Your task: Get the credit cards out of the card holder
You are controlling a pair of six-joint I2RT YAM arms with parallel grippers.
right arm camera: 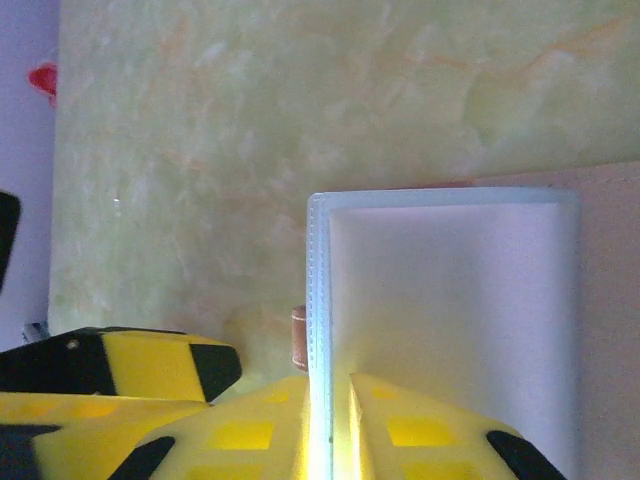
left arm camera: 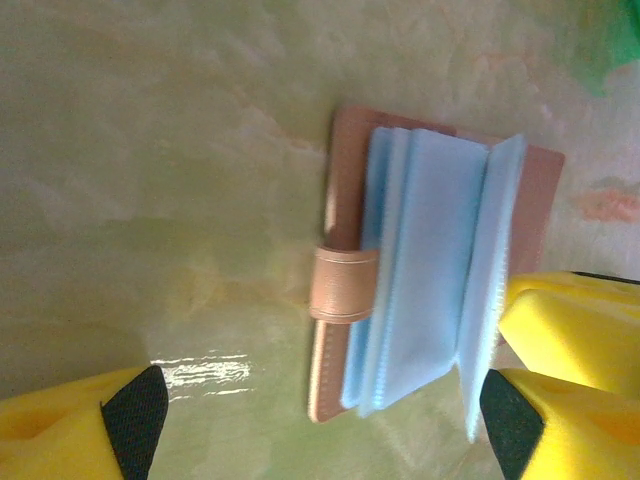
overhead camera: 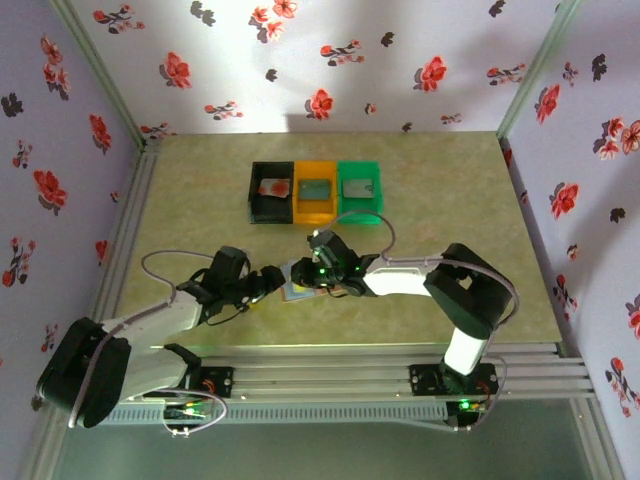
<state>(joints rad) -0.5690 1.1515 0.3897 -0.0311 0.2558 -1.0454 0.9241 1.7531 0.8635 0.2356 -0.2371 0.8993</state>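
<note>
Down near the front of the counter (overhead camera: 450, 180), the card holder (left arm camera: 440, 200) lies spread open, tan cover underneath and pale blue sleeves fanned upward, its strap loop (left arm camera: 343, 283) curled at one edge. The left gripper (left arm camera: 322, 418) hangs over it with its jaws wide apart, one black pad (left arm camera: 135, 415) off on bare counter, the other just beside a raised sleeve. The right gripper (right arm camera: 330, 430) has its yellow fingers (right arm camera: 420, 430) nearly together, opening at the stitched edge of one blue sleeve. From overhead, both grippers meet at the card holder (overhead camera: 297, 290). Well behind it stand a black bin (overhead camera: 270, 214), an orange bin (overhead camera: 315, 215) and a green bin (overhead camera: 360, 216), with a greyish card (overhead camera: 316, 188) lying flat in the orange one.
</note>
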